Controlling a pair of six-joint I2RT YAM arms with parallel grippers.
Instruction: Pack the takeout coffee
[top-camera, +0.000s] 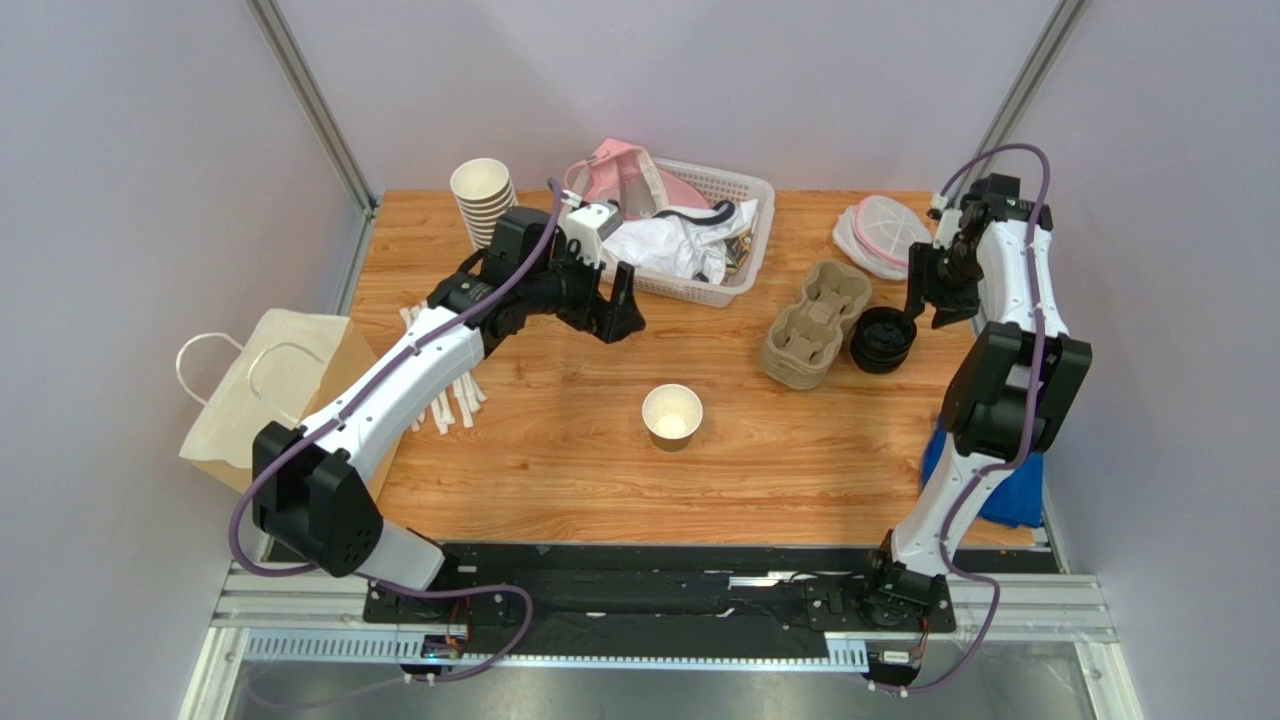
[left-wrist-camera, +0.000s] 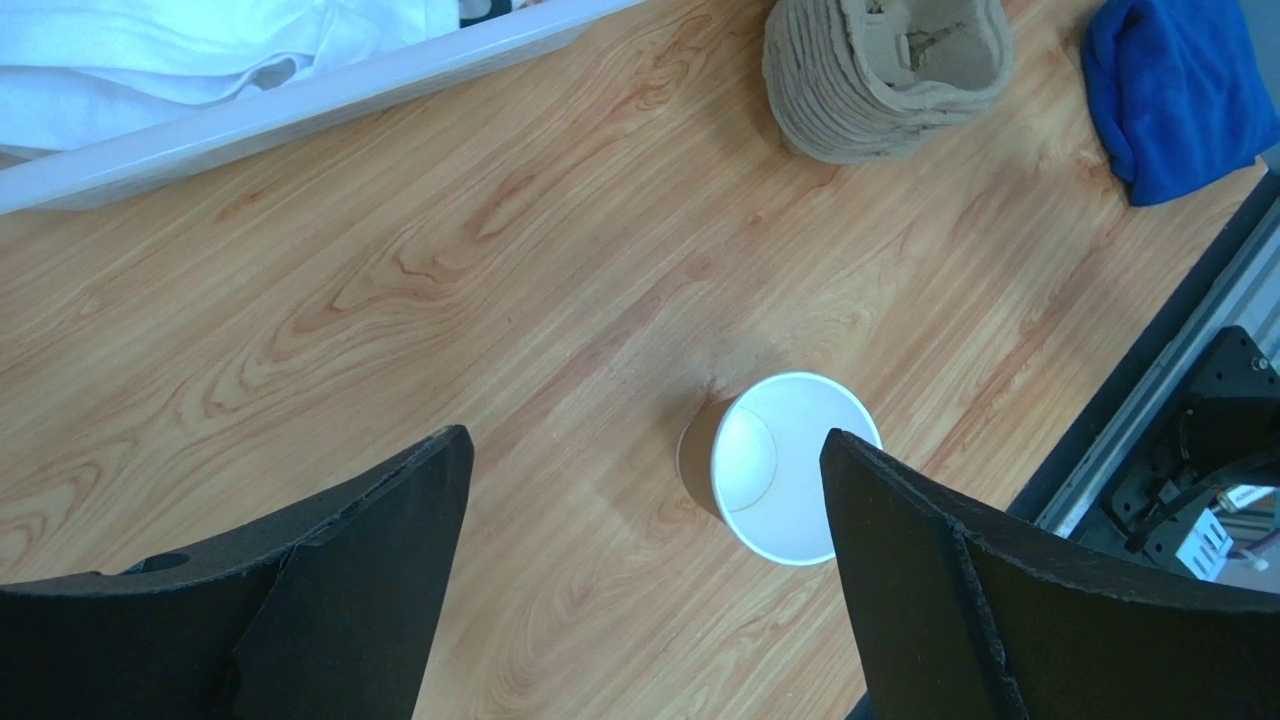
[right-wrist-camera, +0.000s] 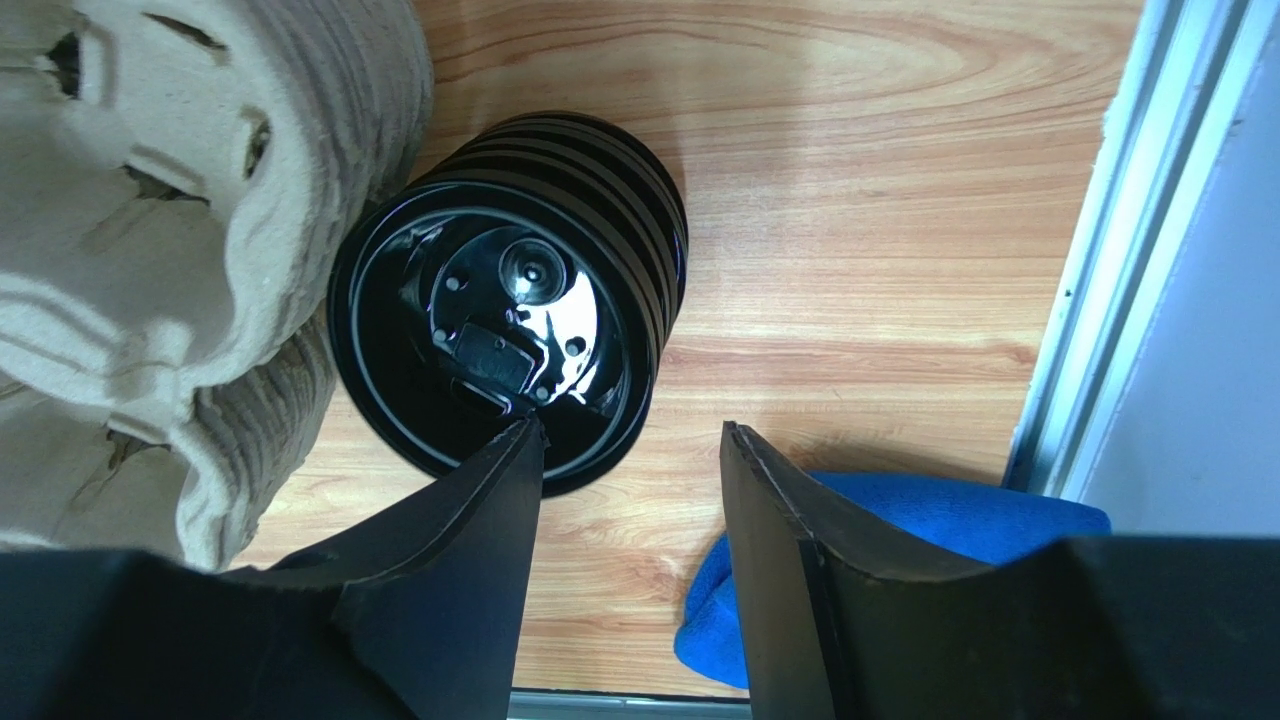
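Carrying everything is one wood-grain tabletop (top-camera: 571, 495). One kraft paper bag (top-camera: 263, 390) with white loop handles sits at its left edge. One white slotted plastic basket (top-camera: 744, 203) sits at the far edge. One ridged pile of moulded pulp carriers (top-camera: 812, 323) lies toward the right edge, just beside one ribbed pile of glossy round black lids (top-camera: 884, 339). One cup stack (top-camera: 484, 195) stands at the far-left corner. The left gripper (left-wrist-camera: 643, 440) hangs wide open and empty. The right gripper (right-wrist-camera: 628, 435), jaws parted, holds nothing above the lids. One paper cup (top-camera: 672, 414) stands mid-table toward the near edge, long axis vertical, open mouth up, white inside.
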